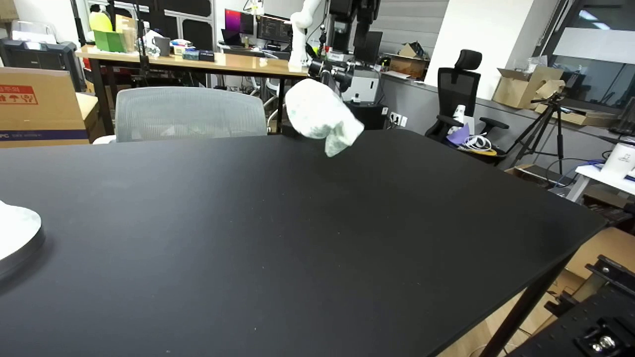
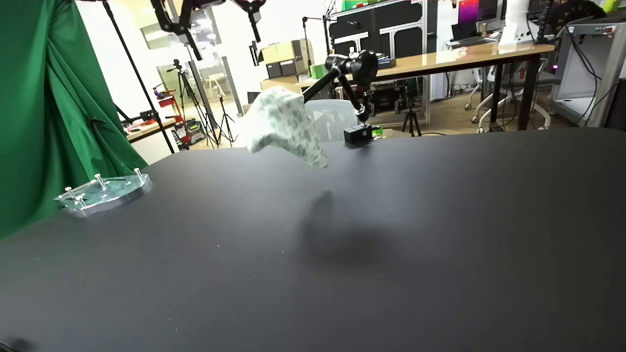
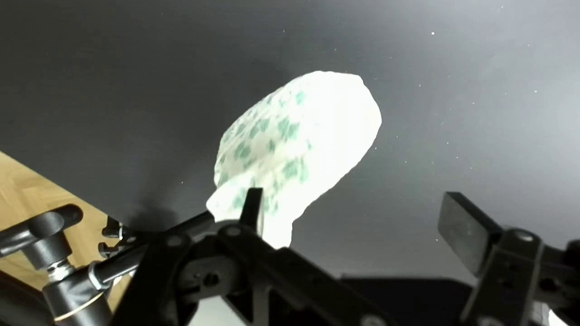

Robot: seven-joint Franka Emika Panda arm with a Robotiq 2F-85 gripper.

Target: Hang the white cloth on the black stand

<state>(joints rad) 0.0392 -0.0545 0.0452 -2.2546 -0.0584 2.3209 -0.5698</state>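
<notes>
The white cloth (image 1: 317, 111) with green spots hangs limp over the arm end of the black stand (image 1: 333, 73), above the table. It shows the same way in an exterior view (image 2: 283, 120), where the stand (image 2: 366, 67) rises from a small black base at the table's far edge. In the wrist view the cloth (image 3: 299, 145) is draped on the stand's rod (image 3: 120, 262). My gripper (image 3: 353, 203) is open with nothing between its fingers; the left finger overlaps the cloth in this view. The open gripper (image 2: 228, 48) also shows high above the cloth.
The black table (image 1: 238, 238) lies under everything. A clear rounded plate with metal pegs (image 2: 107, 193) sits near the table's edge by a green curtain (image 2: 39, 122). A grey mesh chair (image 1: 191, 114) stands behind the table.
</notes>
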